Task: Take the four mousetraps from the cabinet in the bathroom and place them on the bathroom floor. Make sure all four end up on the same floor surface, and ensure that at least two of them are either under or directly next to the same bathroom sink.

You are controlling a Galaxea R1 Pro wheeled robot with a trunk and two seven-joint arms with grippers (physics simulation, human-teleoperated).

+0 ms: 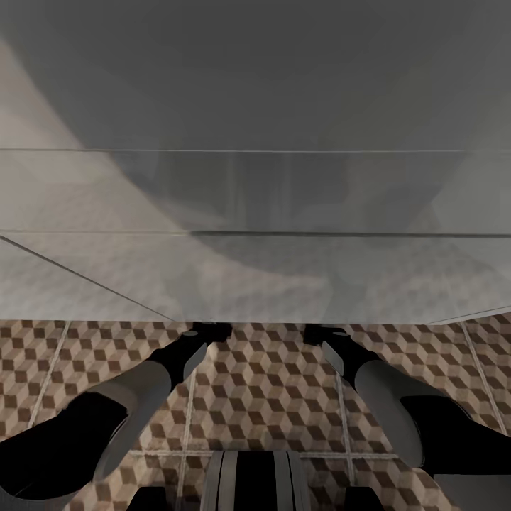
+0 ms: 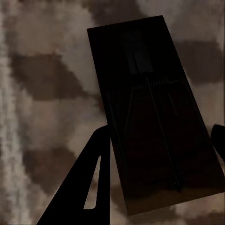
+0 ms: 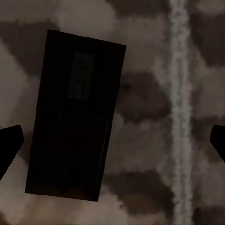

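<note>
Left wrist view: left pincer (image 2: pixel 159 154) spread wide, mousetrap (image 2: pixel 150 112) flat on floor (image 2: pixel 42 93) between fingers, ungripped; right pincer (image 3: pixel 112 145) likewise spread, second mousetrap (image 3: pixel 72 117) on tiles

Grey forearms (image 1: pixel 145 387), black wrists, black triangular pincer fingers (image 2: pixel 91 187).

Right wrist view, looking down on the bathroom floor (image 3: pixel 140 103). A mousetrap (image 3: pixel 72 115), a dark flat rectangle, lies flat on the cube-patterned tile, slightly tilted; a paler plate with small markings sits near one end, and a thin wire bar crosses its middle. A pale grout line (image 3: pixel 180 108) runs across the tile, well apart from the trap. The two dark fingertips (image 3: pixel 10 143) of the right claw (image 3: pixel 115 143) stand wide apart at opposite edges, touching nothing; the mousetrap lies between them, nearer one tip.
</note>
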